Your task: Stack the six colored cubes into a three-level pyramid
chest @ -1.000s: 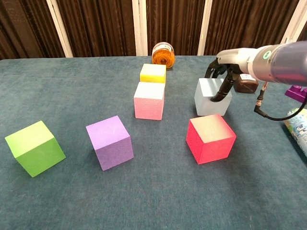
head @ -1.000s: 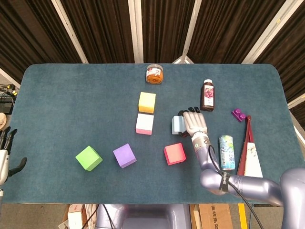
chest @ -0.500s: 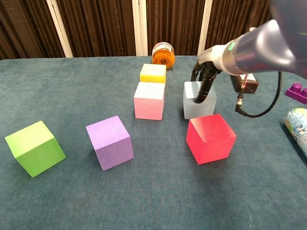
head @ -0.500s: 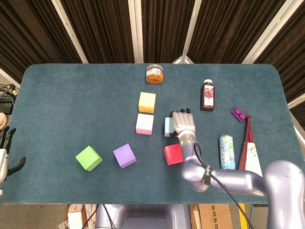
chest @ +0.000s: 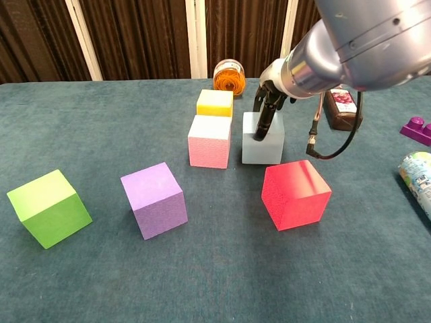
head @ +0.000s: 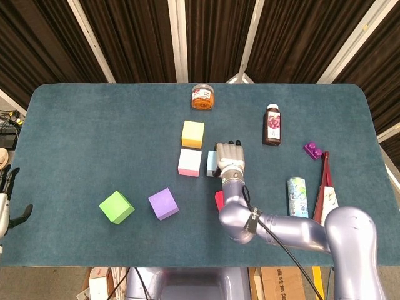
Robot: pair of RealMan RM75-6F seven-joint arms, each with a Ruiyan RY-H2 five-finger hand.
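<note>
My right hand [head: 229, 157] [chest: 269, 101] holds the light blue cube [head: 212, 164] [chest: 262, 145] from above, fingers draped over its top and front face. That cube stands on the table just right of the pink cube [head: 189, 162] [chest: 209, 141], with a narrow gap between them. The yellow cube [head: 192, 134] [chest: 215, 103] sits behind the pink one. The red cube [head: 218, 200] [chest: 295, 194] lies in front, partly hidden by my forearm in the head view. Purple [head: 164, 203] [chest: 153, 199] and green [head: 116, 207] [chest: 48, 207] cubes stand at the front left. My left hand [head: 5, 203] hangs off the table's left edge, fingers apart, holding nothing.
An orange jar [head: 202, 97] [chest: 229, 75] stands at the back centre. A dark juice bottle [head: 272, 124] [chest: 340, 108] lies to the right. Further right are a drink can [head: 297, 199] [chest: 419, 175], a purple toy brick [head: 313, 149] and a red-and-white carton [head: 328, 200].
My right hand has carried the light blue cube leftward across the table, from beside the bottle to just right of the pink cube. The left hand has not moved.
</note>
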